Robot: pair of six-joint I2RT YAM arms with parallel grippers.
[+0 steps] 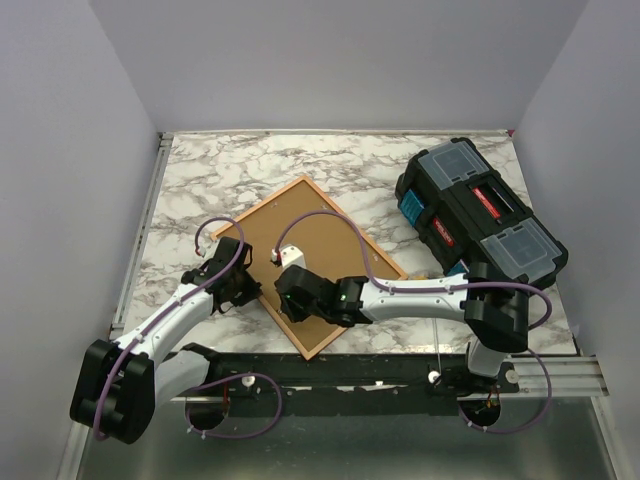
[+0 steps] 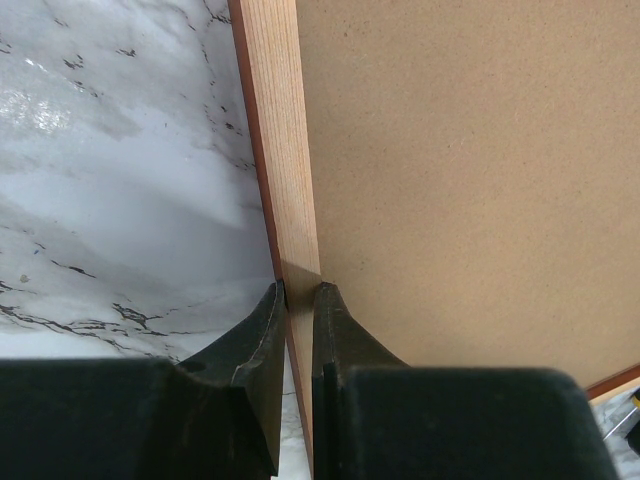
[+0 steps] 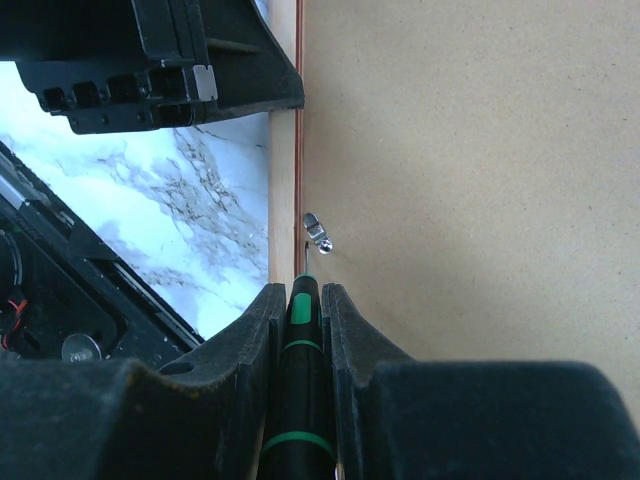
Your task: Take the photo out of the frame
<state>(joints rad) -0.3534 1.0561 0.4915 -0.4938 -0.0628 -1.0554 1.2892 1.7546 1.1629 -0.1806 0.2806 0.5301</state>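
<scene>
The frame [image 1: 322, 238] lies face down in the middle of the marble table, its brown back board up and its orange-red wooden rim [image 2: 280, 150] around it. The photo is hidden under the board. My left gripper [image 1: 243, 284] is shut on the frame's left rim [image 2: 300, 288], one finger outside the rim and one on the board. My right gripper [image 1: 286, 296] is shut on a black screwdriver with green bands [image 3: 303, 330]. Its thin tip points along the seam between rim and board, right beside a small metal turn clip [image 3: 318, 235].
A black toolbox [image 1: 480, 208] with clear-lidded compartments stands at the right, just past the frame's right corner. The left gripper's body [image 3: 170, 60] hangs close ahead of the right gripper. Grey walls close in the table on three sides.
</scene>
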